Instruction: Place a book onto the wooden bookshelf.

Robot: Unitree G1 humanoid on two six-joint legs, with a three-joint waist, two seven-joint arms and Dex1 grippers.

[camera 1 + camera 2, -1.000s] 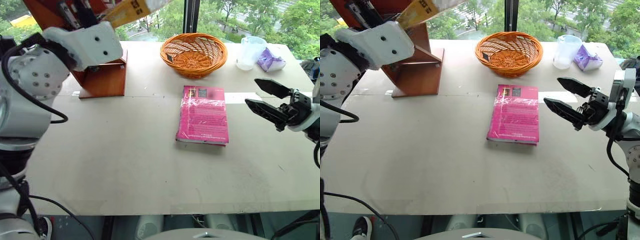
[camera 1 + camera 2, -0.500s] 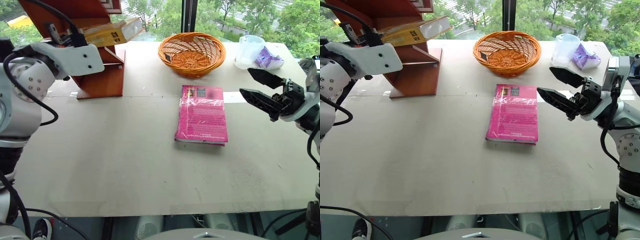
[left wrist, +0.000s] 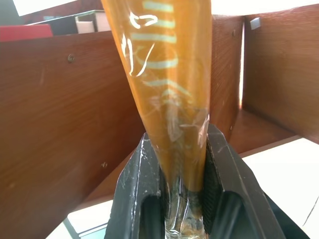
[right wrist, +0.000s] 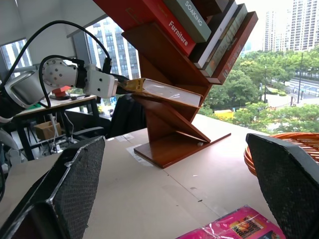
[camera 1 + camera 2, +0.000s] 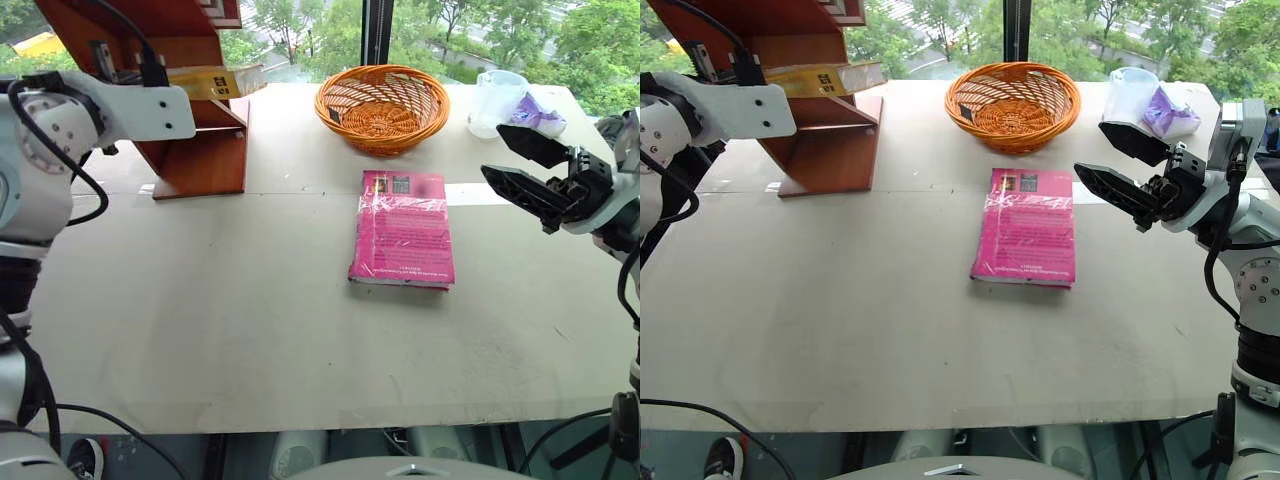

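My left gripper [image 3: 180, 149] is shut on one end of the yellow-orange book [image 5: 215, 82], which is wrapped in glossy plastic. The book is held almost level and reaches into the wooden bookshelf [image 5: 200, 150] at the table's back left. In the right wrist view the book [image 4: 164, 92] lies along the top of a sloping tier of the bookshelf [image 4: 172, 134]; I cannot tell whether it rests there. My right gripper [image 5: 495, 155] hangs open and empty above the table's right side, pointing toward the shelf.
A magenta-pink book [image 5: 402, 228] lies flat mid-table. An orange wicker basket [image 5: 382, 105] stands behind it. A clear plastic cup [image 5: 497, 100] and a purple wrapper [image 5: 540, 112] sit at the back right. Several books [image 4: 199, 22] fill the upper tiers.
My left arm has carried the yellow-orange book left and down, turning it from tilted upward to nearly level on the shelf tier. The right gripper stays open in about the same place.
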